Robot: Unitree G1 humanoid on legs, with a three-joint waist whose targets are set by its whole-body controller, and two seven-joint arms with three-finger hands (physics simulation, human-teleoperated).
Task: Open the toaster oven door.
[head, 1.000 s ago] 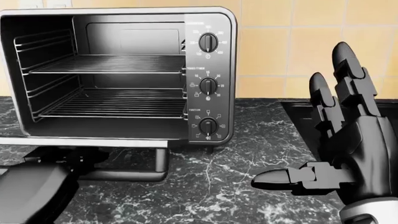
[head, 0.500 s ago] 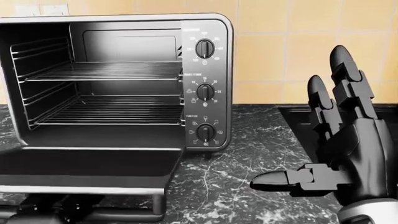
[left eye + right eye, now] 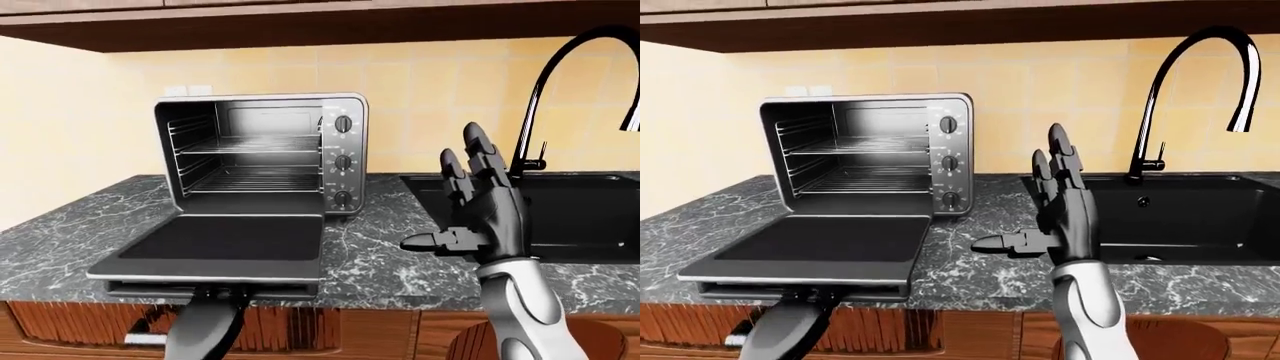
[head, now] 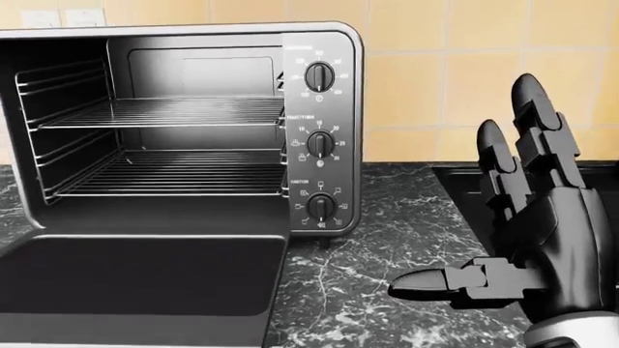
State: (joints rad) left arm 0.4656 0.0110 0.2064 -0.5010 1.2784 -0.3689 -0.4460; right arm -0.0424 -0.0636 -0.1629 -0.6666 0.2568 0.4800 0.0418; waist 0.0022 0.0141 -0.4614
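Nearest to us, our right hand [image 4: 527,239] is raised above the counter [image 3: 400,262], fingers spread and pointing upward, thumb stretched toward the view's left; it grasps nothing and touches nothing. Our left arm [image 3: 205,330] rises from the bottom edge of the left-eye view and ends under the lip of the toaster oven door [image 3: 225,244]; the hand itself is hidden beneath the door, so we cannot tell whether it is clenched or released.

The door lies dropped flat, its outer edge close to the counter's near edge. Bare dark marble lies between the door's right side and our right hand, and the hand stands well apart from the oven.

Beyond the door, the toaster oven [image 3: 262,154] sits on the counter against the wall, its cavity exposed with two wire racks [image 4: 169,112] and three knobs [image 4: 320,76] stacked down its right panel. To the right, a black sink [image 3: 1170,217] is set into the counter, with a curved tap [image 3: 1185,90] over it. Yellow tiles [image 3: 420,97] cover the wall under a dark wood cabinet [image 3: 300,19].
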